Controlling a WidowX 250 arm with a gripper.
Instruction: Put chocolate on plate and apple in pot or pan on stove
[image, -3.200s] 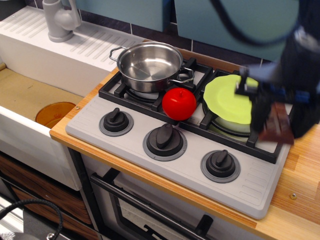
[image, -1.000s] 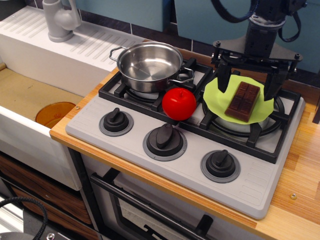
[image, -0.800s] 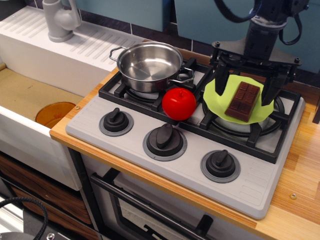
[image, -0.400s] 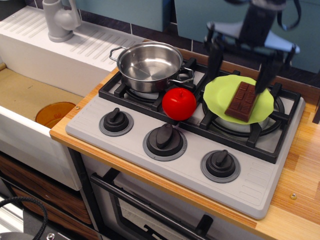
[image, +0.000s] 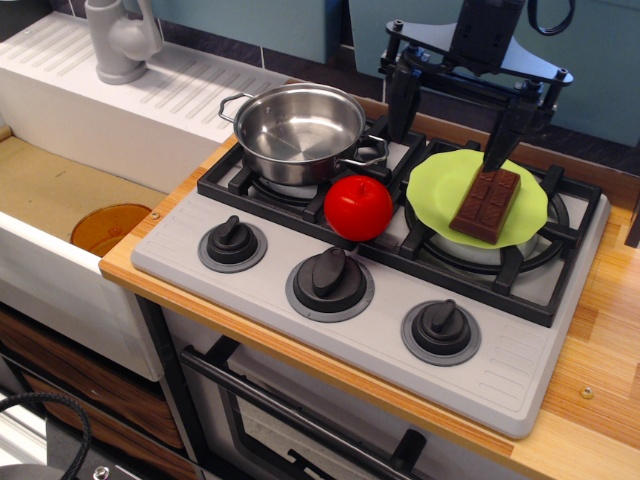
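The brown chocolate bar (image: 486, 204) lies flat on the lime-green plate (image: 440, 190), which rests on the right burner of the stove (image: 380, 300). The red apple (image: 358, 208) sits on the stove between the two burners, just in front of the steel pot (image: 298, 132). The pot stands empty on the left burner. My gripper (image: 448, 125) hangs open and empty above the back of the stove, between pot and plate, with its right finger over the plate's far edge.
A white sink unit with a grey tap (image: 120, 38) is at the left. A round orange disc (image: 108, 228) lies in the basin below. Three black knobs (image: 328, 275) line the stove front. The wooden counter (image: 600, 330) runs along the right.
The chocolate was carried over, set on the plate and let go. My gripper has since risen and shifted left and back, away from the plate. The apple and the pot have not moved.
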